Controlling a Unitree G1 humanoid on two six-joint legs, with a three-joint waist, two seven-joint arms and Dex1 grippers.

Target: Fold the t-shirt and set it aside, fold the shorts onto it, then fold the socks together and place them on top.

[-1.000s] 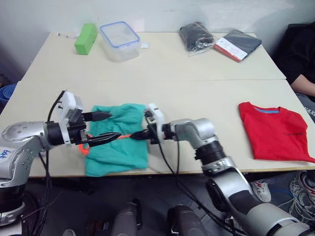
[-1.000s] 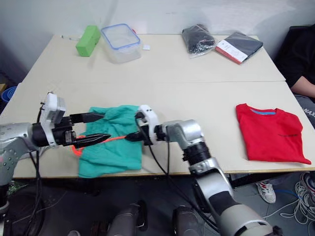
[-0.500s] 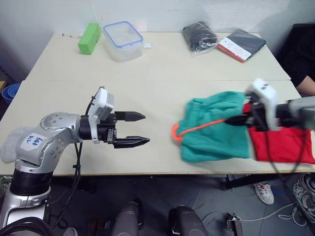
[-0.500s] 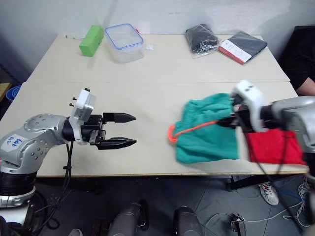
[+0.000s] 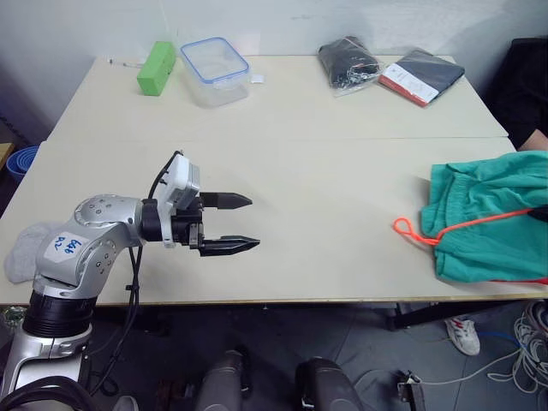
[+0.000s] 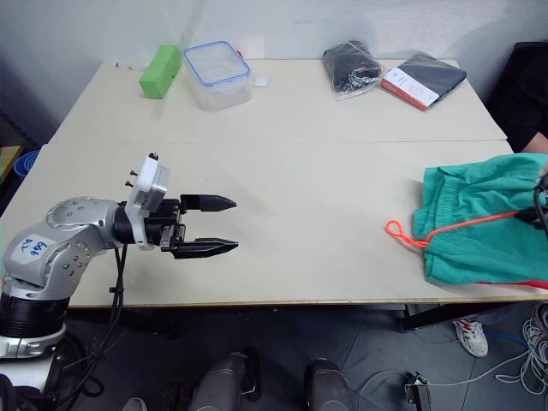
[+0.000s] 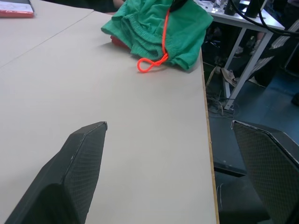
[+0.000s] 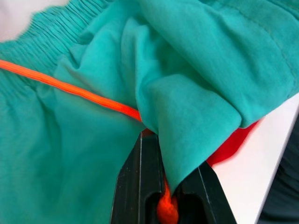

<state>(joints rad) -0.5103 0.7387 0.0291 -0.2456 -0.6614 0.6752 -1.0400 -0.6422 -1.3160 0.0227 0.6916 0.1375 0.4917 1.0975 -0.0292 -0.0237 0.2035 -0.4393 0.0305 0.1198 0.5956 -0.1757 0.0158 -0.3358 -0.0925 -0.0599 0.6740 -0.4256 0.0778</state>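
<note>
Robot lab or workshop: two plain beige tables (image 5: 282,111) pushed together, loose cables (image 5: 533,336) on grey floor at 4 o'clock, bare white wall (image 5: 282,21) at 12.

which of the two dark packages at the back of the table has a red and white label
The flat dark package, the one nearest the table's back right corner. The black bundle beside it is lumpy, in clear wrap, with no such label.

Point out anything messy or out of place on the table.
The shorts lie bunched over the t-shirt at the table's right edge, not flat. Their orange drawstring trails loose onto the table.
</note>
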